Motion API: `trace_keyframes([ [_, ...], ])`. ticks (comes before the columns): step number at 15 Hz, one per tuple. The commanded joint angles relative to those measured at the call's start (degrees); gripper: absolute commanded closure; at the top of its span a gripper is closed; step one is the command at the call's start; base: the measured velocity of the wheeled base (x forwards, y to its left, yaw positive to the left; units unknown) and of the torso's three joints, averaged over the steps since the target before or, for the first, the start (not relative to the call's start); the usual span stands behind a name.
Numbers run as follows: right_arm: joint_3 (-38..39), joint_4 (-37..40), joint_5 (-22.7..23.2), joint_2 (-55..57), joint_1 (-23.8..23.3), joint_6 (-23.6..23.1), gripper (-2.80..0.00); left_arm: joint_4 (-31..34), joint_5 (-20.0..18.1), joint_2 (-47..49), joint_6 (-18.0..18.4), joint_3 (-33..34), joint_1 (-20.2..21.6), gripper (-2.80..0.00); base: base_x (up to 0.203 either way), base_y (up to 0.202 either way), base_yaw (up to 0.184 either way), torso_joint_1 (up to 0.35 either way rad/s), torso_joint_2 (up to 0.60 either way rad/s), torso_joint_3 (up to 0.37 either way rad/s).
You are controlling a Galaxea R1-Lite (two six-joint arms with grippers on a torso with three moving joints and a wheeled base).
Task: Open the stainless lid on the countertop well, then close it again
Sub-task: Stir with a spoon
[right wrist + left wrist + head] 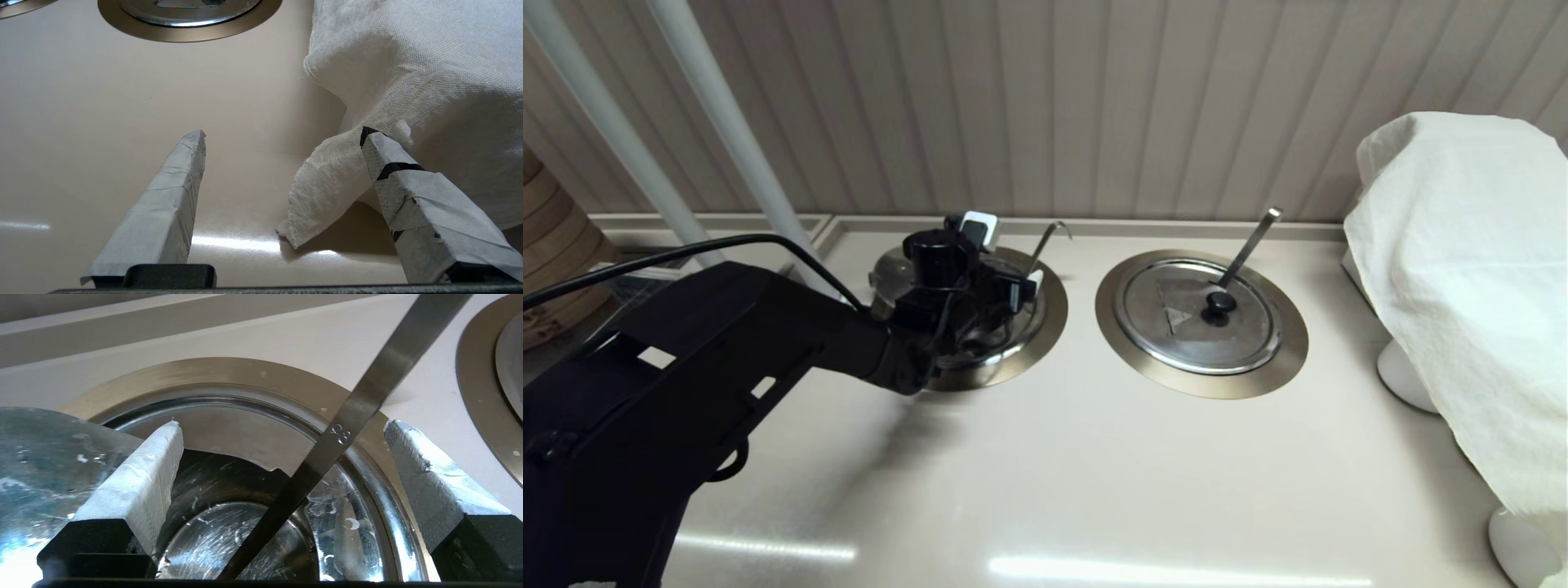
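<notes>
The countertop well [1054, 314] lies at the back left, its wide brushed ring [229, 373] around an uncovered bowl [212, 539]. The stainless lid [889, 276] stands raised at the well's left side; in the left wrist view its shiny face [36, 469] sits just outside one taped finger [139, 477]. A flat part with a notch [245, 437] still lies over the far side. The knob is hidden. My left gripper [1006, 255] hangs over the well, open [282, 424], with the ladle handle [359, 412] passing between its fingers. My right gripper [282, 132] is open over bare counter.
A second ringed well [1115, 327] to the right keeps its lid [1176, 327] on, with a flat straight handle [1250, 241]. A white cloth [1462, 269] covers something at the right edge and hangs by my right gripper. Bamboo steamers [547, 245] and white poles [727, 122] stand left.
</notes>
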Motion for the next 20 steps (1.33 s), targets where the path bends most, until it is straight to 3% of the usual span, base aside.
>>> trace_keyframes([
  [1, 0.0, -0.01, 0.04, -0.02, 0.01, -0.01, -2.8, -0.65, 0.05, 1.77, 0.03, -1.25, -0.09, -2.8, 0.0, 0.0, 0.0, 0.0, 0.0, 0.0],
  [12, 0.0, -0.01, 0.04, -0.02, 0.01, 0.0, -2.8, -2.24, 0.93, 8.46, -2.31, -9.42, -0.69, -2.8, 0.0, 0.0, 0.0, 0.0, 0.0, 0.0],
  [13, 0.0, -0.01, 0.04, -0.02, 0.01, -0.02, -2.8, -2.24, 1.09, 8.28, -2.39, -9.45, -0.69, 0.0, 0.0, 0.0, 0.0, 0.0, 0.0, 0.0],
  [20, 0.0, -0.01, 0.04, -0.02, 0.01, 0.0, -2.8, -2.15, 2.69, 8.63, -4.07, -11.82, -0.69, 0.0, 0.0, 0.0, 0.0, 0.0, 0.0, 0.0],
])
